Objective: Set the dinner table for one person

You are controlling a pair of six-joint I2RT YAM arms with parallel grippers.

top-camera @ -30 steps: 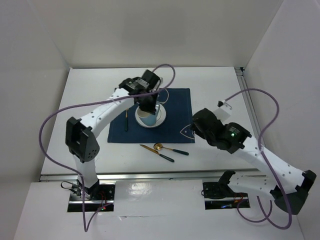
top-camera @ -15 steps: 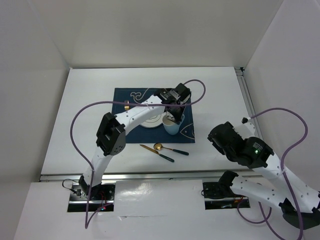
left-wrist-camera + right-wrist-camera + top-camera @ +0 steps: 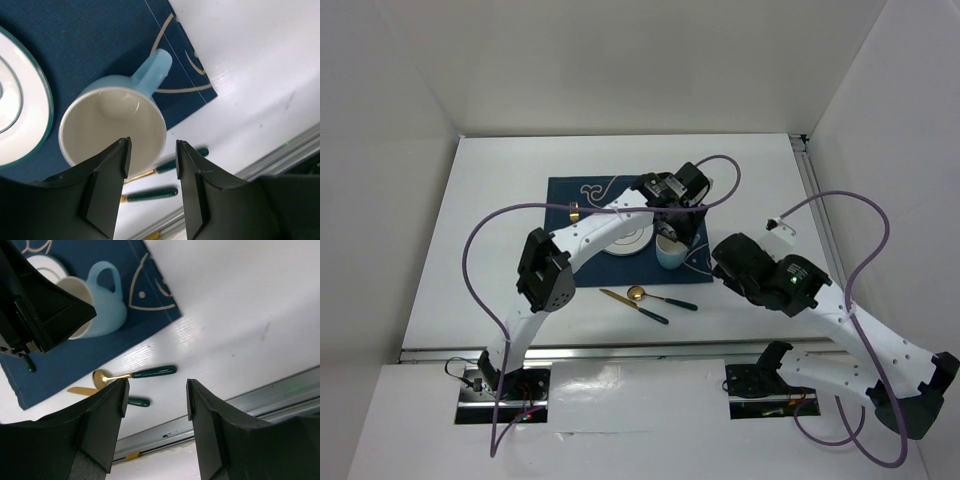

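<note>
A light blue mug (image 3: 112,125) stands upright at the near right corner of the navy placemat (image 3: 580,262), its handle (image 3: 152,75) pointing away from the plate. My left gripper (image 3: 151,150) hovers over the mug (image 3: 670,256) with its jaws open astride the rim wall, apart from it. My right gripper (image 3: 156,395) is open and empty above the white dinner table (image 3: 490,250), just right of the mug (image 3: 97,305). A white plate (image 3: 623,240) lies mid-mat. A gold spoon (image 3: 135,374) and a knife (image 3: 638,305), both green-handled, lie on the table in front of the mat.
Silver rails (image 3: 620,350) run along the table's near edge and its right side (image 3: 815,190). Purple cables (image 3: 480,240) loop over both arms. White walls close in the table on three sides.
My left gripper has opened and let go of the mug, which stands on the mat's near right corner. The right arm has swung in leftward toward the mug.
</note>
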